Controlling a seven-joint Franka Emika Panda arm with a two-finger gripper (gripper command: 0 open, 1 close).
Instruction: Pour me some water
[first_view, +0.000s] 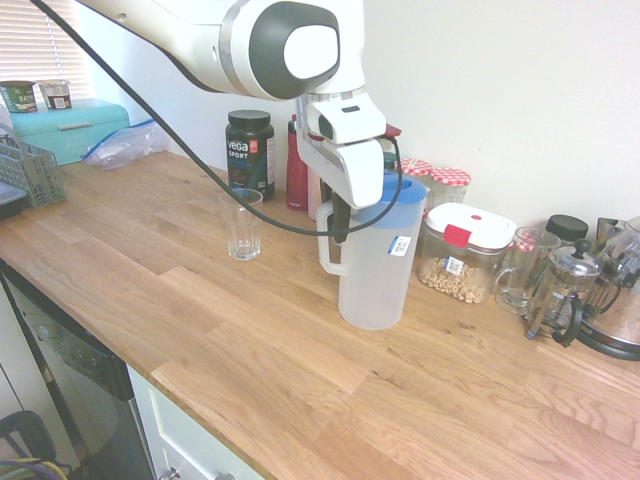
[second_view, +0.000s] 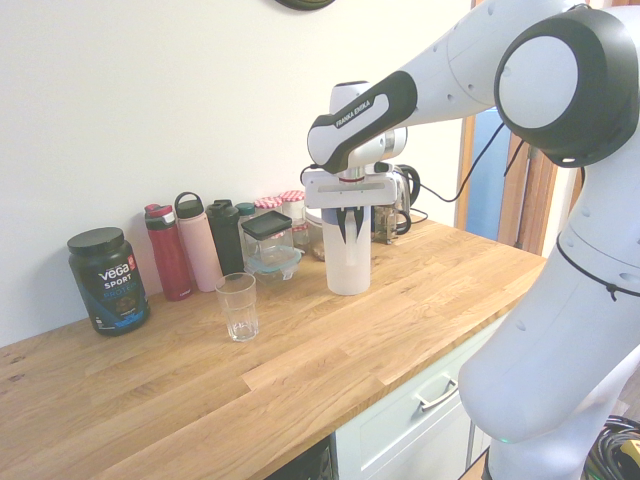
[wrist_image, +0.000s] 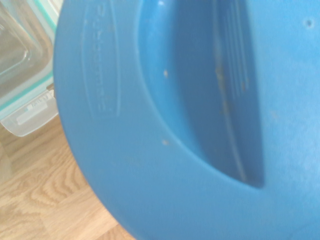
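"vega sport" on the black tub (first_view: 250, 153); "franka emika" on the arm (second_view: 362, 112).

I see a frosted, milky-white pitcher (first_view: 372, 280) with a blue lid (wrist_image: 150, 125) and a small blue-and-white sticker (first_view: 399, 245). My arm is white with grey joint caps. The ribbed glass (first_view: 241, 224) is clear. The countertop (first_view: 250, 340) is warm striped wood. Behind stand a black tub (second_view: 107, 281) with white lettering, a red bottle (second_view: 168, 253) and a pink bottle (second_view: 198, 245)

Glossy white arm (second_view: 560, 230), grey joint caps, black cable (first_view: 170, 130).
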